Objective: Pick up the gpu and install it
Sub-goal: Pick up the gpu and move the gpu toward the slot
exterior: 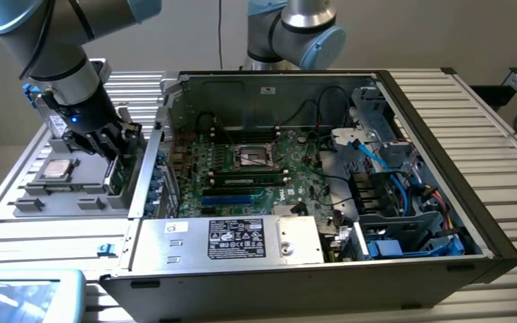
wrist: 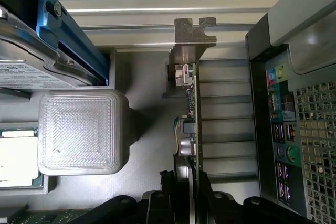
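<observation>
– Gripper [exterior: 113, 158] first: what is it doing?
– Its two black fingers [wrist: 167, 192] sit pressed against both faces of the gpu [wrist: 190, 98], a flat card seen edge-on, green board with a silver metal bracket. To me that reads as a pinch on the card's upper edge.
– And where is the card?
– Outside the black open computer case [exterior: 462, 182], just beside its rear panel on the exterior view's left. It stands upright in a grey plastic holder tray [exterior: 61, 198].
– So how far along?
– Early, I'd judge. The grasp looks made, but the card is not yet lifted and nothing is seated. On the green motherboard [exterior: 240, 168] inside the case, the blue expansion slots [exterior: 231, 200] are bare.
– What about the surroundings?
– Behind the case is a plain beige wall [exterior: 420, 33], and under the case a silver slatted metal table [exterior: 501, 121]. The tray beside the case also holds a silver hard drive [wrist: 23, 72] on a blue rail and a small square silver processor chip [exterior: 58, 168].
</observation>
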Controlling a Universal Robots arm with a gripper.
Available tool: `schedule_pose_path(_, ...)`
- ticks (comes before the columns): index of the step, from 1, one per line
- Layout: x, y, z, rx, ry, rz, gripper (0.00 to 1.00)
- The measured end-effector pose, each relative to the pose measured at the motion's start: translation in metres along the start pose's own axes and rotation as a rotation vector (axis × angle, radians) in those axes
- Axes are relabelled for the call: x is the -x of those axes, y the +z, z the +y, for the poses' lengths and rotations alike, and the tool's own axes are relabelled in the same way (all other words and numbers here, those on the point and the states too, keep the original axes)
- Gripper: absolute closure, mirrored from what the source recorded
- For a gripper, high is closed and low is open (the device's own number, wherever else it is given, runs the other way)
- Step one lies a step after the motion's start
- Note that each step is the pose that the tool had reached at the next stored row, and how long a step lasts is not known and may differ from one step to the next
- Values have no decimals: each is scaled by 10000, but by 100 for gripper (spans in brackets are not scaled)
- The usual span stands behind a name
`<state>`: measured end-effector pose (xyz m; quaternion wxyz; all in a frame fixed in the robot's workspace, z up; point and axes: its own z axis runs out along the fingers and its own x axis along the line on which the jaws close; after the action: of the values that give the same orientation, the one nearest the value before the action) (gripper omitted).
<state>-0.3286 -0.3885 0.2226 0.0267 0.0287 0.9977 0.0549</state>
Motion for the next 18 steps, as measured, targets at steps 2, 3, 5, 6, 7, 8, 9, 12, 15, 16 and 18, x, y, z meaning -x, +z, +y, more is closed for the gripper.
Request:
schedule_pose_path(2,0,0,0,1,0,-1,72)
schedule_pose_path(3,0,0,0,1,-1,-2,72)
schedule_pose_path(5,0,1,0,1,-1,-2,72)
schedule_pose_path(6,-1,0,0,1,0,-2,72)
schedule_pose_path(7,-1,0,0,1,0,-2,72)
schedule_pose_path(8,-1,0,0,0,0,-2,72)
schedule_pose_path(9,-1,-5,0,2,-1,-8,72)
schedule_pose_path(12,5,-131,15,1,0,-8,72)
schedule_pose_path(15,12,-266,30,1,0,-8,72)
schedule_pose_path(16,14,-310,35,1,0,-9,72)
schedule_pose_path(18,19,-403,45,1,-1,-7,72)
